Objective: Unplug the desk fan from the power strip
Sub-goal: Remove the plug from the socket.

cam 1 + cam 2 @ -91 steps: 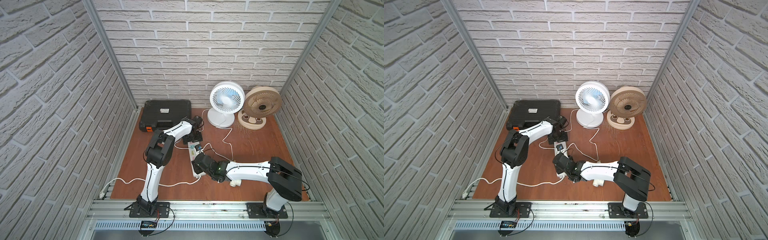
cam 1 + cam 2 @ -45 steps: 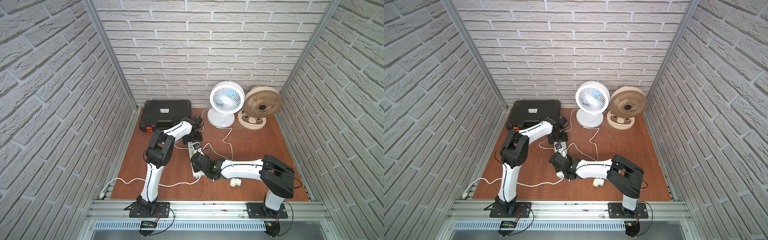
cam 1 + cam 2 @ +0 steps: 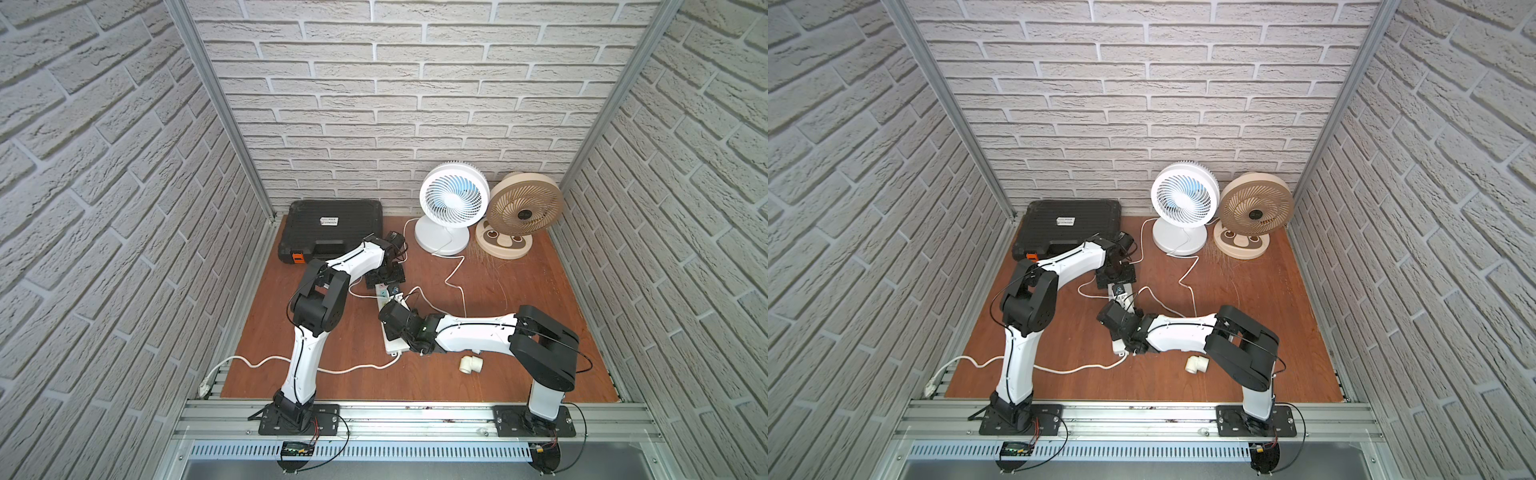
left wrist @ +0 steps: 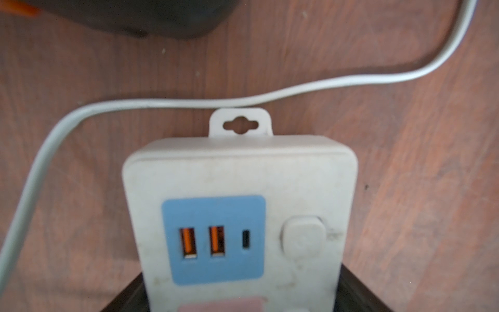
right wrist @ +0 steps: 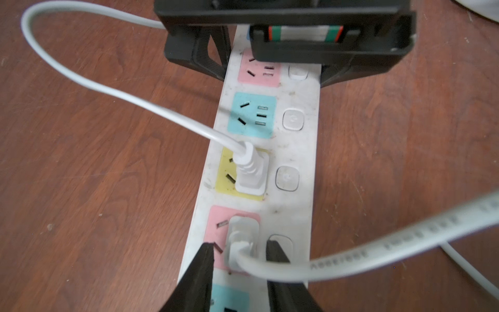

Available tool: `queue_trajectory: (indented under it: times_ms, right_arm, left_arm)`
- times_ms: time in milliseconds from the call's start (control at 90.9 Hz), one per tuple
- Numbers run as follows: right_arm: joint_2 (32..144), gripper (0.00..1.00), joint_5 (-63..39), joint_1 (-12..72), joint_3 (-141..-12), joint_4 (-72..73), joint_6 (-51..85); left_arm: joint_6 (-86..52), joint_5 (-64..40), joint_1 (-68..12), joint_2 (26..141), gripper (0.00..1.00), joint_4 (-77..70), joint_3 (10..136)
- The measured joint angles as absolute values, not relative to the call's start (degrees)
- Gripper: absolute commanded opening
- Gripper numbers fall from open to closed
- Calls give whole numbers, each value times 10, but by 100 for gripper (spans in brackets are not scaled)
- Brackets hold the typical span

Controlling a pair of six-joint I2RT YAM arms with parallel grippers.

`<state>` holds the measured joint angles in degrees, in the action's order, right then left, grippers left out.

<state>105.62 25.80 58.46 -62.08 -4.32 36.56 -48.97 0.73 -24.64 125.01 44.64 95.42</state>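
Note:
The power strip lies on the brown table, its near end showing in both top views. My left gripper is shut on its far end beside the USB ports, seen across the strip in the right wrist view. My right gripper stands open over a white plug in a pink socket, one finger on each side with slim gaps. A second white plug sits in the yellow socket. The white desk fan stands at the back, its cord trailing toward the strip.
A beige fan stands next to the white one. A black tool case lies at the back left. A white pipe elbow lies near my right arm. The strip's own cord snakes to the front left edge.
My right arm has reached further left and away along the strip, bringing its gripper over the plug. The left arm has stayed still.

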Motion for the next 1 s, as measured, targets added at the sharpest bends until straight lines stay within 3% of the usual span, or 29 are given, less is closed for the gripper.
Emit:
queue_trajectory:
  times_ms: [154, 682, 1001]
  right_arm:
    - [1057, 29, 256, 581, -626, -51, 367]
    - [1091, 27, 252, 577, -660, -77, 366]
    - [1093, 8, 253, 577, -677, -98, 368]
  left_arm:
    - [-486, 7, -246, 1251, 0, 448, 955]
    - [-481, 3, -245, 1259, 0, 461, 968]
    - [-480, 0, -244, 1260, 0, 463, 970]
